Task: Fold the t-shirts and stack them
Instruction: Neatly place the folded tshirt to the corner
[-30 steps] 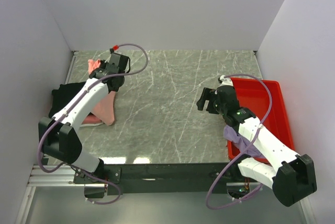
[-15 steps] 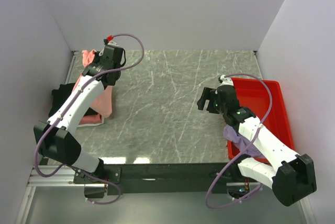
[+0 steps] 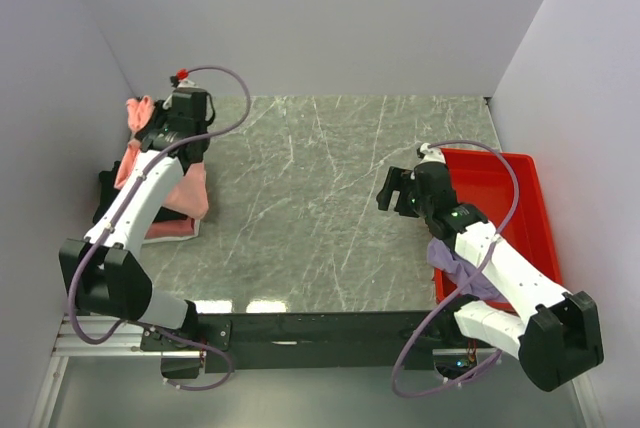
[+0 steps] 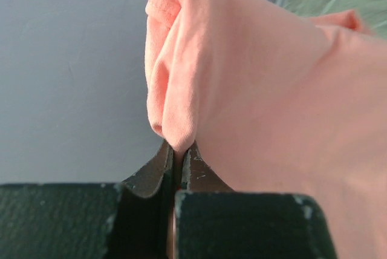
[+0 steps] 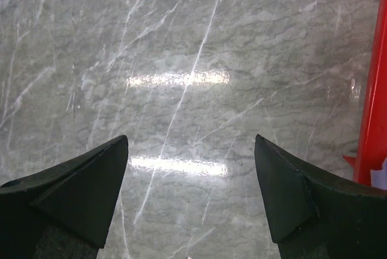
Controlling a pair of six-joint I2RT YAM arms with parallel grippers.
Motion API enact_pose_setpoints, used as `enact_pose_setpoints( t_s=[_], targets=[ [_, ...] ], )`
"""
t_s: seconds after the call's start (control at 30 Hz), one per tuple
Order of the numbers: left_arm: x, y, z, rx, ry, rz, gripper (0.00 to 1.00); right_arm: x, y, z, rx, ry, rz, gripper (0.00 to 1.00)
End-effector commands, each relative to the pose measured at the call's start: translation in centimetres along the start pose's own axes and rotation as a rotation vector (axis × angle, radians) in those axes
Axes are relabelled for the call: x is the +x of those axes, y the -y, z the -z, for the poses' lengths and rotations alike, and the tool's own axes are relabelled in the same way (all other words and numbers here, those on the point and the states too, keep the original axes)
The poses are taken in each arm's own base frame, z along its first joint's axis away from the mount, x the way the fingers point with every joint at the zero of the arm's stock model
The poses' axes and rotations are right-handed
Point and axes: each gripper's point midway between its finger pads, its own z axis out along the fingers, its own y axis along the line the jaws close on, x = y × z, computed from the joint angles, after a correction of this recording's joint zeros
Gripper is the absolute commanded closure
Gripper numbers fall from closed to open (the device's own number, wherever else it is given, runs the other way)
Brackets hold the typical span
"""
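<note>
- The left end effector (image 4: 179,153) is clamped tight on a bunched fold of the salmon-pink t-shirt (image 3: 188,193). The fold is raised at the far-left corner close to the wall, and the rest of the cloth drapes down to the surface.
- A black t-shirt (image 3: 106,193) lies beneath it at the left edge.
- The cloth looks light, limp and quick to bunch. I judge a hem or shoulder edge a better hold than a wad.
- The surface (image 3: 320,198) is grey, marbled and glossy with glare.
- The right end effector (image 3: 393,191) hovers over bare surface, fingers wide apart, holding nothing.
- A lavender-purple t-shirt (image 3: 445,256) spills over the left rim of the red tray (image 3: 500,188).
- Plain pale walls close three sides.
</note>
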Motion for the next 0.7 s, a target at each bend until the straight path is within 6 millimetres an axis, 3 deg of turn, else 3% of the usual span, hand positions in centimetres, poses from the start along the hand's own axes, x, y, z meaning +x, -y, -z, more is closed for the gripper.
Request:
enact_pose_setpoints(
  t_s=[0.0,0.07,0.27,0.33,0.67],
  targets=[
    [0.3,-2.5,-2.1,-0.079,0.023,0.069,0.99,-1.7,-0.4,0.1,-0.006,0.026,0.004,0.09],
    [2.2,-1.5,-3.6,-0.065,-0.010,0.038,0.99,-1.6,-0.4,0.0,-0.005,0.021,0.003,0.09],
    [4.0,-3.6,-7.5,-0.126,-0.037,0.168,0.99,-1.3,-0.5,-0.2,-0.015,0.005,0.004,0.10],
    [5.2,-2.9,-8.7,-0.129,-0.067,0.122,0.99,-1.3,-0.5,-0.3,-0.020,0.001,0.005,0.10],
    [5.9,-1.3,-11.4,-0.102,-0.060,0.113,0.99,-1.3,0.0,-0.4,-0.001,-0.005,0.006,0.11]
  ],
)
